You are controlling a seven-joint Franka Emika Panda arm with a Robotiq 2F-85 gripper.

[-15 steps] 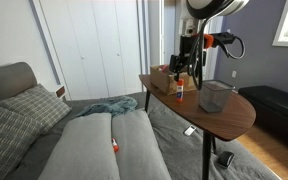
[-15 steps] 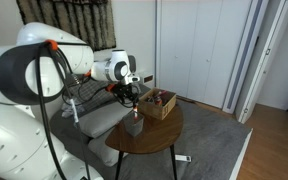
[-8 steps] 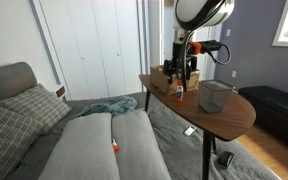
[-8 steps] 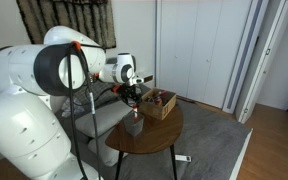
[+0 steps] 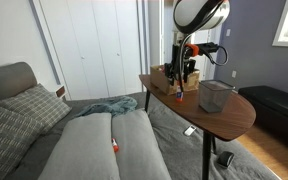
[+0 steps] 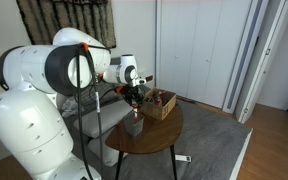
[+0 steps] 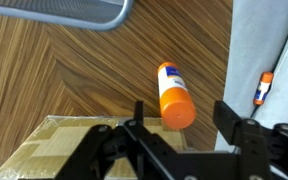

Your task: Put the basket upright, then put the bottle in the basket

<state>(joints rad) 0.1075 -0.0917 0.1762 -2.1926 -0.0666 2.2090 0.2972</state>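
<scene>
The bottle (image 7: 173,93), white with an orange cap, stands upright on the wooden table (image 7: 64,80), cap end toward the wrist camera. My gripper (image 7: 181,106) is open, its two fingers either side of the cap without touching it. The grey wire-mesh basket (image 5: 215,95) stands upright on the table, apart from the bottle; its rim shows at the top of the wrist view (image 7: 64,12). In both exterior views the gripper (image 5: 182,85) (image 6: 134,97) hangs low over the table between the basket (image 6: 134,126) and a brown box. The bottle (image 5: 180,93) is plainly visible there.
A low brown box (image 5: 164,79) (image 6: 159,103) (image 7: 54,140) with small items stands on the table right beside the gripper. The round table's edge (image 7: 231,60) is close to the bottle. A grey sofa (image 5: 94,145) lies below, with a small orange-tipped item (image 7: 265,88) on it.
The arm has shifted slightly sideways toward the brown box and the gripper now straddles the bottle. Basket and bottle have not moved.
</scene>
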